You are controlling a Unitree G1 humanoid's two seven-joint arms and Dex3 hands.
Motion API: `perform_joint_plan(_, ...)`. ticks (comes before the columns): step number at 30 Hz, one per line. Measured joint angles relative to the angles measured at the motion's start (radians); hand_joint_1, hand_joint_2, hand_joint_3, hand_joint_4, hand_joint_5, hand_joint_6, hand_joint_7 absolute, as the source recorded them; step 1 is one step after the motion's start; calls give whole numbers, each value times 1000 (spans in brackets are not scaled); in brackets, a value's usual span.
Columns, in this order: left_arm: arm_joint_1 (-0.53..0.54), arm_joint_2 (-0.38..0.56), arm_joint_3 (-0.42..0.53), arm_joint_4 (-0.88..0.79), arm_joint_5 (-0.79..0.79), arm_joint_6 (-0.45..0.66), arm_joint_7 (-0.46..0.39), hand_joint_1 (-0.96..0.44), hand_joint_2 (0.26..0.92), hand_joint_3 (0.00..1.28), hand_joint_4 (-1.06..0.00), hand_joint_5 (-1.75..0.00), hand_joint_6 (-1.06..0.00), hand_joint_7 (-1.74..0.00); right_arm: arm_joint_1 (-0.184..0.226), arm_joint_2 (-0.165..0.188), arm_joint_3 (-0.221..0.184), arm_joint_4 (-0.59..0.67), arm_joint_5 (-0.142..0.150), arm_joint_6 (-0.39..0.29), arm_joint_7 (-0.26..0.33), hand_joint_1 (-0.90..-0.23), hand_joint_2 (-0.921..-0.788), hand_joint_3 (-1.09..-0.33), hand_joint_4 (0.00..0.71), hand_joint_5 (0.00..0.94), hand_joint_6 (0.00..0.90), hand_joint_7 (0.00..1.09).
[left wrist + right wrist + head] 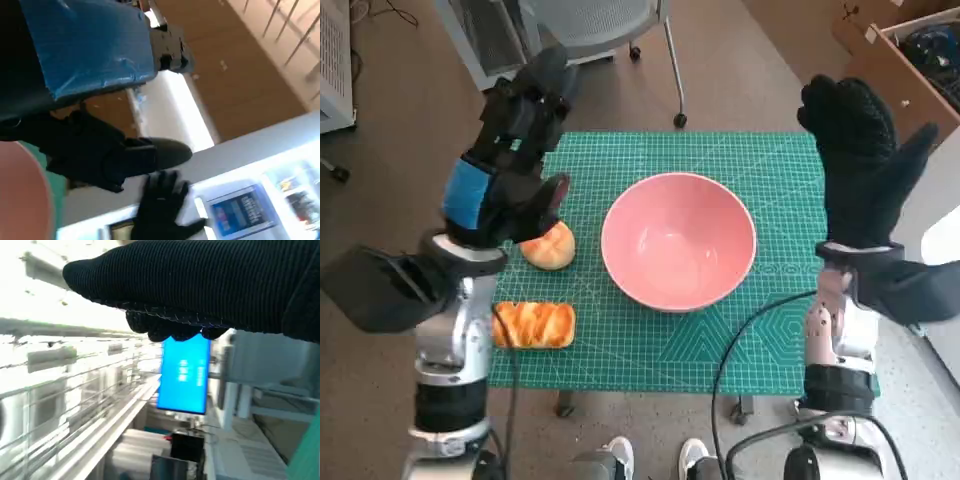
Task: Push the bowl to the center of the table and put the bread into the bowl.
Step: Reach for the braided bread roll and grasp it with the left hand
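The surface point(770, 330) carries a green grid mat that covers its whole top. The pink bowl point(678, 240) stands upright on the mat, near the middle, and contains nothing. The right hand point(860, 160) is raised at the right edge of the surface, well apart from the bowl; its gloved fingers point(835, 100) are extended and held loosely apart, gripping nothing. The left wrist view shows the same glove point(162, 205) with its fingers splayed. The left hand point(515, 150) is raised over the left part of the mat; its black fingers point(535, 105) are partly curled, and nothing is visible between them. Two breads lie left of the bowl. The flat braided bread point(533, 325) rests near the front left corner. The round bread roll point(550, 246) lies well below the left hand; the hand is not touching it.
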Motion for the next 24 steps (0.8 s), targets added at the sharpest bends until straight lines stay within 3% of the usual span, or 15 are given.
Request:
perform_joint_plan(2, 18, 54, 6, 21, 64, -40, -1, -455, 771, 524, -18, -209, 1, -523, 14, 0, 4, -23, 6, 11, 0, -610, -921, -733, 252, 8, 86, 447)
perform_joint_plan(7, 69, 167, 10, 69, 255, -165, 42, -544, 856, 256, -78, -241, -3, -676, 28, 2, 14, -59, 24, 38, -1, -610, -921, -723, 248, 5, 86, 458)
perform_joint_plan(12, 129, 269, 11, 76, 431, -298, 99, -607, 903, 96, -140, -214, -39, -696, 28, 8, 20, -66, 32, 50, -5, -607, -921, -722, 246, 3, 83, 465)
perform_joint_plan(24, 255, 398, 11, -12, 406, -352, -4, -586, 861, 3, -251, -101, -150, -583, 22, 22, 38, -40, 31, 60, -14, -613, -921, -720, 246, 2, 79, 477)
